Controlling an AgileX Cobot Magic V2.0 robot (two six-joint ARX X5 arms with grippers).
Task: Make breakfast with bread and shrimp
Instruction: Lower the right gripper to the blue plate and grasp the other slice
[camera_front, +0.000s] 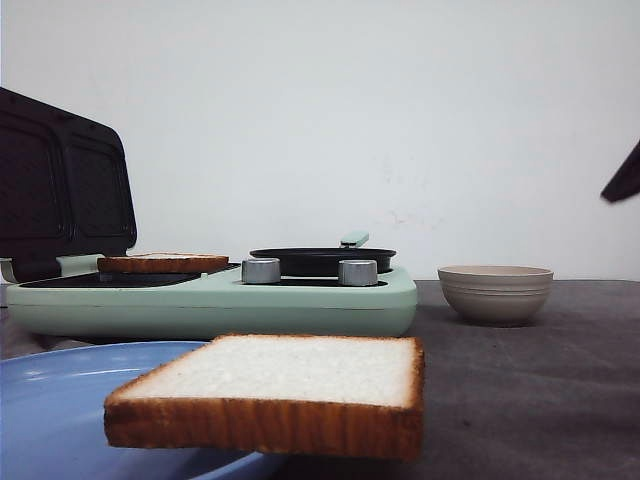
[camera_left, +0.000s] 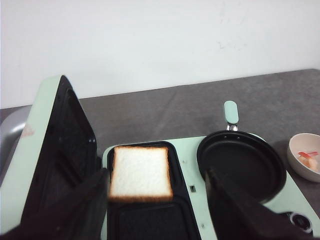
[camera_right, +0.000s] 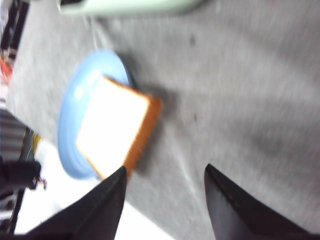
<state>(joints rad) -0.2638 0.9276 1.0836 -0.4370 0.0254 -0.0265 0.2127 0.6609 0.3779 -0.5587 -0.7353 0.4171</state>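
Note:
One bread slice (camera_left: 140, 173) lies flat in the far dark well of the mint-green breakfast maker (camera_left: 186, 165). My left gripper (camera_left: 156, 173) hovers above it, open and holding nothing. The same slice shows low on the maker (camera_front: 163, 263) in the front view. A second bread slice (camera_front: 270, 390) rests on the blue plate (camera_front: 60, 410), overhanging its rim. My right gripper (camera_right: 165, 167) hangs open over the grey table beside that slice (camera_right: 117, 127), apart from it. The shrimp (camera_left: 307, 155), red-orange, lies in the beige bowl (camera_left: 299, 172).
The maker's lid (camera_left: 55, 150) stands open on its left. A black round pan (camera_front: 322, 260) with a mint handle sits on the maker's right half, behind two silver knobs (camera_front: 261, 271). The bowl (camera_front: 495, 298) stands right of the maker. A dark part of the right arm (camera_front: 625, 178) shows at the right edge.

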